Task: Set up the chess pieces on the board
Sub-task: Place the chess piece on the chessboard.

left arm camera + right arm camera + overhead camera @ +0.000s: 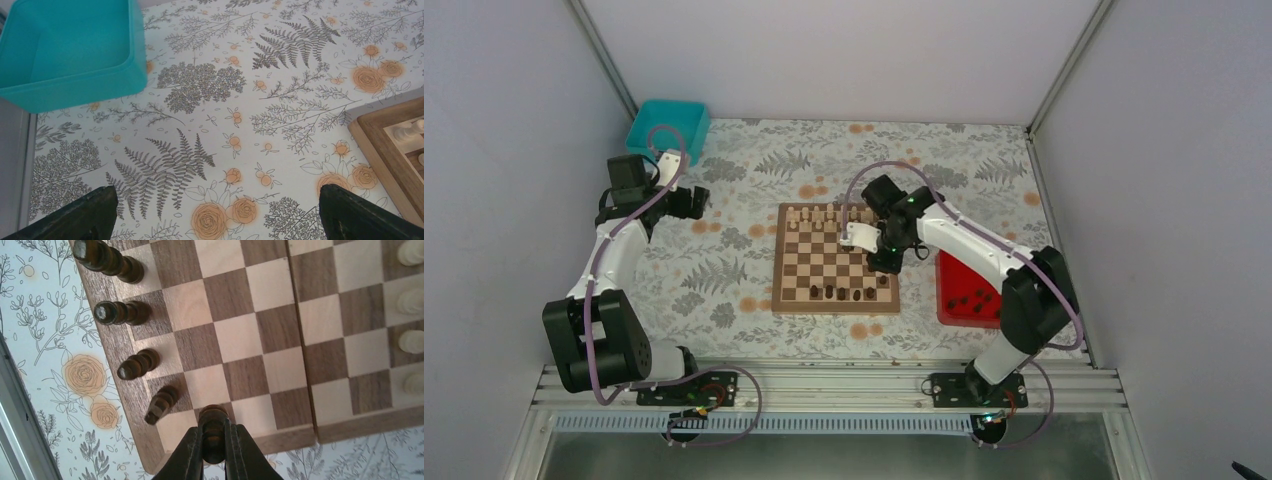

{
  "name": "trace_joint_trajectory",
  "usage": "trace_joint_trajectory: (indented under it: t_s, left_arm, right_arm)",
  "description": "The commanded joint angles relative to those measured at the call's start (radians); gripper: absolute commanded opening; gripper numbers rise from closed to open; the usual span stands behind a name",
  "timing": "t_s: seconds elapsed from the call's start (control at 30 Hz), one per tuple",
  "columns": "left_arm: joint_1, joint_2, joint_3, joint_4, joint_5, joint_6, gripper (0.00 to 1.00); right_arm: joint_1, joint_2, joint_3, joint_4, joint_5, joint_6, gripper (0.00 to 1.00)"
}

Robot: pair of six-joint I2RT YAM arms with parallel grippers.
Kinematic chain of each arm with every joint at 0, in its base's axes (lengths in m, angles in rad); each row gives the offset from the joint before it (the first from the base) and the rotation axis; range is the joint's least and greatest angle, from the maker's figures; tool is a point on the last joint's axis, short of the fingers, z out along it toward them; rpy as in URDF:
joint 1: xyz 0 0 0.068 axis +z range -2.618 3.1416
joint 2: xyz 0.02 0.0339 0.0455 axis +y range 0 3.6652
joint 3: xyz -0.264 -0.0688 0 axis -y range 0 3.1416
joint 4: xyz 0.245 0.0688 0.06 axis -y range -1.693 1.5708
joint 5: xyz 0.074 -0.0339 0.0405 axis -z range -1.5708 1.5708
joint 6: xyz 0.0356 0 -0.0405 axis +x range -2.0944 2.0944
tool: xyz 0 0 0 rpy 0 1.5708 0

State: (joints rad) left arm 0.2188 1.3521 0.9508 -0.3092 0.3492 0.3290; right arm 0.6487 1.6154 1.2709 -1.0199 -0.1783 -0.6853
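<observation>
The board [824,262] lies mid-table, with its near right corner [280,440] filling the right wrist view. Several dark chess pieces [137,365] stand in a line along its edge row [842,293]. My right gripper [214,452] is shut on one more dark chess piece [213,427], held over the squares beside that corner; I cannot tell whether it touches the board. From above, this gripper [884,264] sits at the board's right edge. My left gripper [215,222] hangs open over the flowered cloth, left of the board [387,145], with nothing between its fingers.
Pale chess pieces [816,215] fill the board's far rows [411,341]. A red tray [954,305] with several dark pieces [972,298] lies right of the board. A teal bin [667,128] stands at the back left [70,50]. Grey walls close in the table.
</observation>
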Motion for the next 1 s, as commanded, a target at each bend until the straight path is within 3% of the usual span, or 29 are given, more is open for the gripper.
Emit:
trace_joint_trajectory:
  t_s: [0.0, 0.97]
  left_arm:
    - [0.008, -0.008, 0.006, 0.009, 0.01, 0.002, 1.0]
    - [0.013, -0.009, 0.006, 0.007, 0.013, 0.002, 1.0]
  right_arm:
    - [0.037, 0.037, -0.009, 0.036, -0.004, 0.019, 0.07]
    - [0.051, 0.147, -0.073, 0.114, 0.019, 0.019, 0.08]
